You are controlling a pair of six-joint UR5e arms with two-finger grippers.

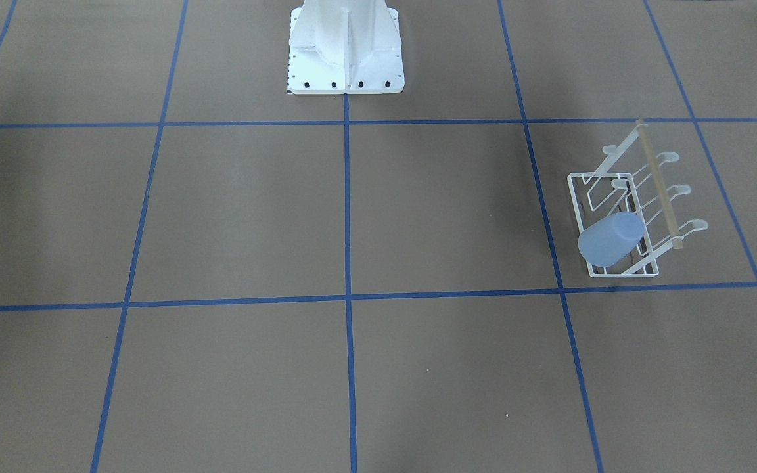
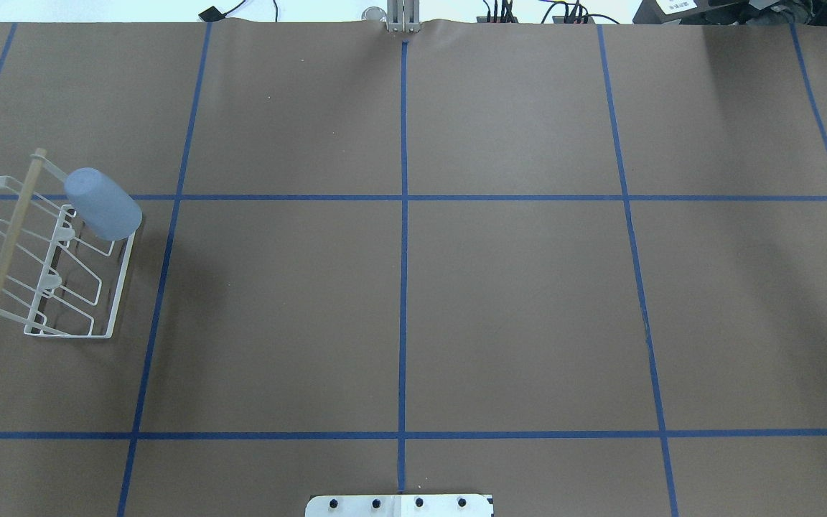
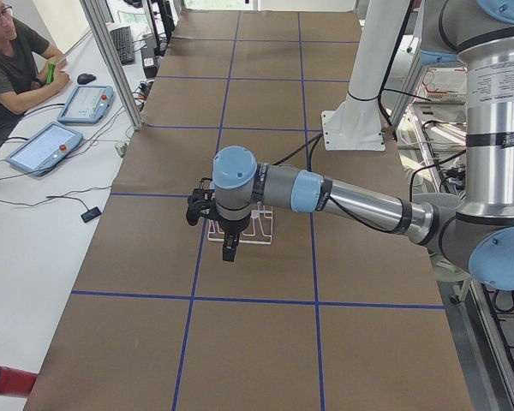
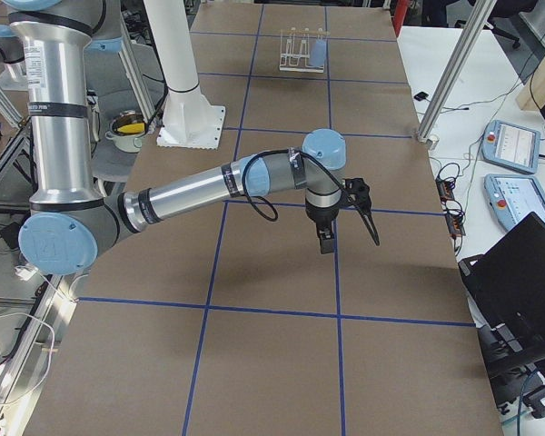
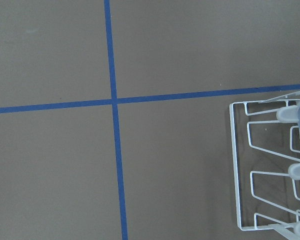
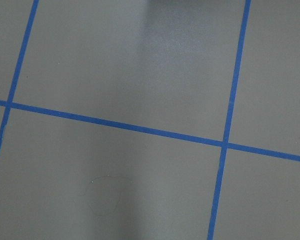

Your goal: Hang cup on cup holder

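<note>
Since the cup hangs mouth-down on the holder, we must back away without brushing it; whether the left gripper or right gripper is closed, we cannot tell.

Soft, even light falls from overhead on the matte brown table. A faint, blurry-edged shadow lies beside the cup holder, and the right wrist view shows a pale sheen. Focus is crisp.
</note>
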